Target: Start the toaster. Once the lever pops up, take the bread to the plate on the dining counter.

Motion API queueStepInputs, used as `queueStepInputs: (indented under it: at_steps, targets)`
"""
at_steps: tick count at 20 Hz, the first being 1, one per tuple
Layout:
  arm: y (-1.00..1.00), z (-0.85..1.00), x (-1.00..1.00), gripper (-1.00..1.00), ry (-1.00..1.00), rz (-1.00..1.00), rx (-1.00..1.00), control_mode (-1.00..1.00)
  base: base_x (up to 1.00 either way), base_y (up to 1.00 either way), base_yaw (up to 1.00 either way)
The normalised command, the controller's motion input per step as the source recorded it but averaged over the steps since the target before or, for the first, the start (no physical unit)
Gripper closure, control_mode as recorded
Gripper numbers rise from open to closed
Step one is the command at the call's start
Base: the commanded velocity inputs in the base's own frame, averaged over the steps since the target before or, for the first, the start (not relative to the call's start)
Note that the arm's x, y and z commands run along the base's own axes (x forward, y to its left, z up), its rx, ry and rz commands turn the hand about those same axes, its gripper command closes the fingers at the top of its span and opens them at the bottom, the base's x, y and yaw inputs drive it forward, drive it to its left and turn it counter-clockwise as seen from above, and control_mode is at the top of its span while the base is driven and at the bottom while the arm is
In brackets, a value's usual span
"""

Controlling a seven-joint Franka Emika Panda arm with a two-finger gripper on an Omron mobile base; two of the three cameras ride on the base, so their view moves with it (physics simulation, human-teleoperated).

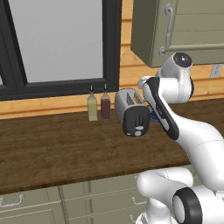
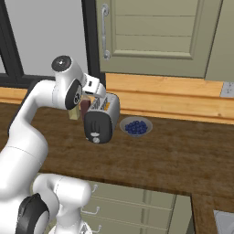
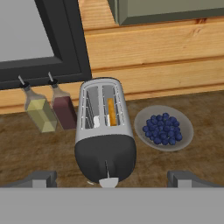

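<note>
So the dark wood surface (image 1: 52, 144) under the window carries everything here, and the toaster (image 3: 104, 131) sits on it near the back wall, its black end panel facing the robot. Just to one side of it stand two condiment bottles (image 1: 98, 105), a yellowish one and a dark red one, and on the other side there's a bowl of blueberries (image 3: 164, 127), close but not touching. The hand (image 3: 111, 179) hovers above and slightly in front of the toaster, jaws spread wide with nothing between them, looking forward and down at the slots. The bread (image 3: 112, 112) is already sitting in one slot, edge-on, only its crust edge showing. Honestly the step now looks like pushing the lever (image 3: 108, 181) down, that little pale tab on the black panel, which in the hand view sits right at the bottom edge, between the two fingertips. My take: come down in front of the panel, not over the slots, get one finger squarely on top of the tab, and press straight down along the slot. Sideways push could shove the toaster into the bottles or the bowl, so keep it vertical.
</note>
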Motion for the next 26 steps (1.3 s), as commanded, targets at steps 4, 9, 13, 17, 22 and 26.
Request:
queueStepInputs:
  at_steps: [4,9,13,17,22,26]
  targets:
    - [0.0,0.0,0.0,-1.0,0.0,0.0,0.0,-1.0,0.0,0.0,0.0]
    - [0.0,0.0,0.0,-1.0,0.0,0.0,0.0,-1.0,0.0,0.0,0.0]
    - [0.0,0.0,0.0,-1.0,0.0,0.0,0.0,-1.0,0.0,0.0,0.0]
    - [0.0,0.0,0.0,-1.0,0.0,0.0,0.0,-1.0,0.0,0.0,0.0]
    - [0.0,0.0,0.0,-1.0,0.0,0.0,0.0,-1.0,0.0,0.0,0.0]
    - [0.0,0.0,0.0,-1.0,0.0,0.0,0.0,-1.0,0.0,0.0,0.0]
